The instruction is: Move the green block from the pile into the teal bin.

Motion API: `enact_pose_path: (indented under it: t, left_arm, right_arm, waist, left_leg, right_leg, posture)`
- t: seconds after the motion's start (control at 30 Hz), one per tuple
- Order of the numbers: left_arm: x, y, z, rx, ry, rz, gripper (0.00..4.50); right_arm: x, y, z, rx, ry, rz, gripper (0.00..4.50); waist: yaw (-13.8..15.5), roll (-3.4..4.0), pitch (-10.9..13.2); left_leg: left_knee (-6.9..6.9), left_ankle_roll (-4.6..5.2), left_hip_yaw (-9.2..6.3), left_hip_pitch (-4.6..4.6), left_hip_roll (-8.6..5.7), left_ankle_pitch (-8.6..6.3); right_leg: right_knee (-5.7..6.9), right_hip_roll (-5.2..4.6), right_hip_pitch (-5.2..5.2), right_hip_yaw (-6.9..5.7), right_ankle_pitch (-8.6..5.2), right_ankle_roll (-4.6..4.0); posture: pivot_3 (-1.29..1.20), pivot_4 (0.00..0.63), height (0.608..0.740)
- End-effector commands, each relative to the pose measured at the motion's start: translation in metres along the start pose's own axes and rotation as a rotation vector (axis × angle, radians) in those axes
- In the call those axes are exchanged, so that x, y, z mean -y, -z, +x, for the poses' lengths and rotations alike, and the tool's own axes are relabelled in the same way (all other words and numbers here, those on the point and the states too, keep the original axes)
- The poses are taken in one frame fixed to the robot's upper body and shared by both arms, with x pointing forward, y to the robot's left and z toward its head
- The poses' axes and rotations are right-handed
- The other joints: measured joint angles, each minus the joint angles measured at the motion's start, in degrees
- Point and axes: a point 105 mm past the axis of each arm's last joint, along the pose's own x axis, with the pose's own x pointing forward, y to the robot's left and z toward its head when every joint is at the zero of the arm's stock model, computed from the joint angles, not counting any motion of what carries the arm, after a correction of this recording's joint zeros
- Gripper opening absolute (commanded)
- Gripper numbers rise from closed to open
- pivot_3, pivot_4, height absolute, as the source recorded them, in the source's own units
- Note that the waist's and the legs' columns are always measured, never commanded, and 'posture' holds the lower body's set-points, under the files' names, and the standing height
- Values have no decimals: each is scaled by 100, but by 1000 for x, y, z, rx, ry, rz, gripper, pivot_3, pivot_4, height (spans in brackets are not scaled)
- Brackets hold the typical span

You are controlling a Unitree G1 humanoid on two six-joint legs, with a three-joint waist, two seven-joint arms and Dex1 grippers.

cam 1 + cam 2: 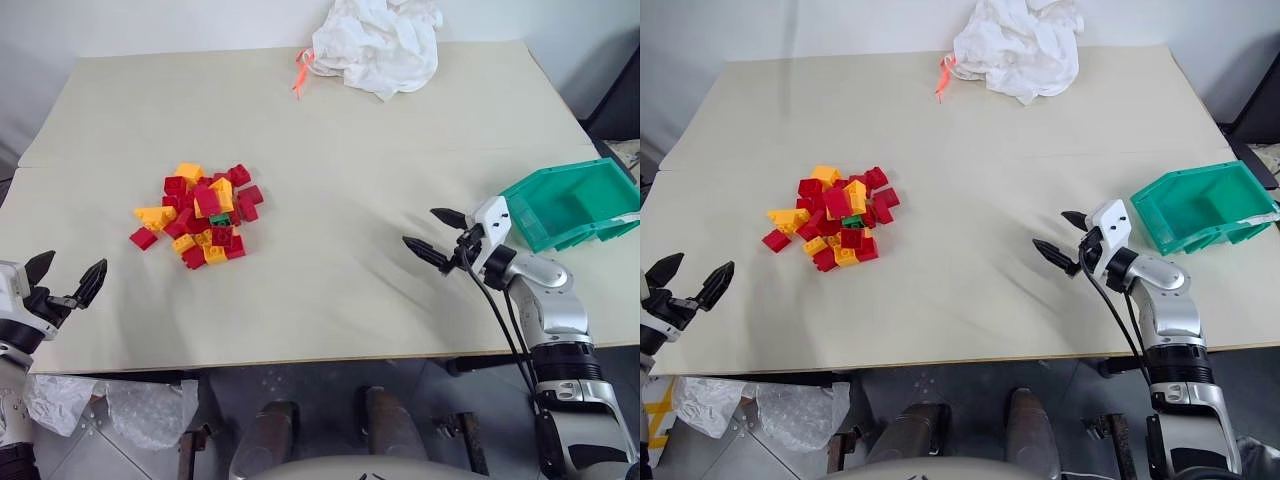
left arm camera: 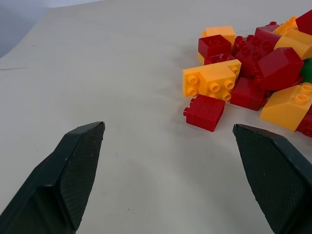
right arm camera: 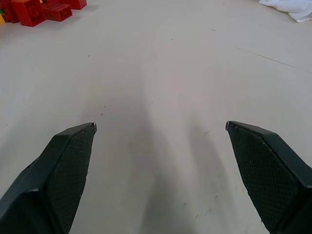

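The pile (image 1: 201, 215) of red and yellow-orange studded bricks lies left of the table's middle. Near its right side the green block (image 1: 220, 219) shows partly, wedged among red bricks; a sliver of the green block (image 2: 307, 70) also appears in the left wrist view. The teal bin (image 1: 570, 203) stands at the table's right edge, its cavity bare. My left gripper (image 1: 66, 276) hovers open at the front left corner, well short of the pile. My right gripper (image 1: 433, 235) is open over bare table just left of the bin, pointing toward the pile.
A white cloth bundle (image 1: 380, 42) with an orange tag (image 1: 301, 70) lies at the table's far edge. A seam crosses the table (image 1: 330, 120) behind the pile. Crumpled plastic wrap (image 1: 120, 410) lies on the floor below the front left edge.
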Motion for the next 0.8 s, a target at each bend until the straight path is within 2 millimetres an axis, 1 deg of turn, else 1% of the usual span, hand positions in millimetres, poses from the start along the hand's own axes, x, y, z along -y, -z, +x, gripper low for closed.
enact_pose_path:
  t: [0.03,0.07,0.1,0.2,0.23,0.33,0.37,0.43,0.53,0.6,0.63,0.8]
  left_arm:
    - [-12,-14,-2,30,-52,79,4500]
    - [-14,-16,-2,37,-62,79,4500]
    - [-12,-16,0,44,-53,50,4500]
    - [-1,-16,3,33,-6,60,4500]
    - [-1,-16,4,35,-4,38,4500]
    - [7,-20,8,31,10,111,4500]
    - [12,-22,10,40,43,144,4500]
    - [27,-29,11,83,173,164,4500]
    - [44,-38,21,106,282,176,3883]
    - [57,-42,27,104,367,177,3369]
    - [64,-44,29,108,404,185,2983]
    - [100,-51,49,119,607,223,1475]
  right_arm:
    - [4,-14,-3,56,16,-23,4472]
    - [4,-14,-3,57,17,-23,4472]
    - [4,-15,-2,58,17,-22,4472]
    - [4,-17,-1,64,17,-23,4472]
    - [4,-17,-1,66,16,-23,4472]
    - [1,-24,2,87,0,-24,4472]
    - [0,-26,4,93,-5,-25,4472]
    - [0,-29,6,103,-12,-31,4472]
    - [-5,-38,12,125,-47,-46,4500]
    - [-12,-43,16,134,-82,-55,4500]
    - [-16,-46,18,140,-105,-56,4500]
    - [-40,-60,23,159,-248,-63,4500]
  waist:
    - [0,0,0]
    - [2,0,0]
    - [4,0,0]
    - [4,0,0]
    - [4,0,0]
    - [1,0,0]
    - [3,0,0]
    - [0,0,0]
    - [2,0,0]
    - [1,0,0]
    - [1,0,0]
    - [2,0,0]
  left_leg:
    - [0,0,0,0,0,0]
    - [0,0,0,0,0,0]
    - [0,0,0,0,0,0]
    - [1,1,0,0,-1,-1]
    - [1,2,2,0,-1,-1]
    - [0,3,4,0,0,-2]
    - [0,3,4,0,0,-2]
    - [1,3,4,0,0,-2]
    - [1,3,8,0,0,-2]
    - [2,2,7,-1,1,-2]
    - [2,3,7,-1,1,-2]
    - [3,5,7,-3,0,-3]
  right_leg:
    - [0,0,0,0,0,0]
    - [0,1,0,0,0,0]
    - [0,1,0,0,0,0]
    - [-1,0,1,1,1,1]
    - [-1,0,0,2,1,2]
    - [-2,0,0,3,1,2]
    - [-2,0,0,3,1,2]
    - [-2,0,0,4,1,2]
    - [-2,0,-2,5,1,2]
    - [-2,1,-1,4,1,2]
    - [-2,1,-1,4,1,2]
    - [-3,0,-2,4,2,4]
  posture:
    - [0,150,740]
    - [0,150,740]
    - [0,150,740]
    - [0,150,740]
    - [0,150,740]
    - [0,150,740]
    - [0,150,740]
    - [0,150,740]
    - [0,150,740]
    - [0,150,740]
    - [0,150,740]
    - [0,150,740]
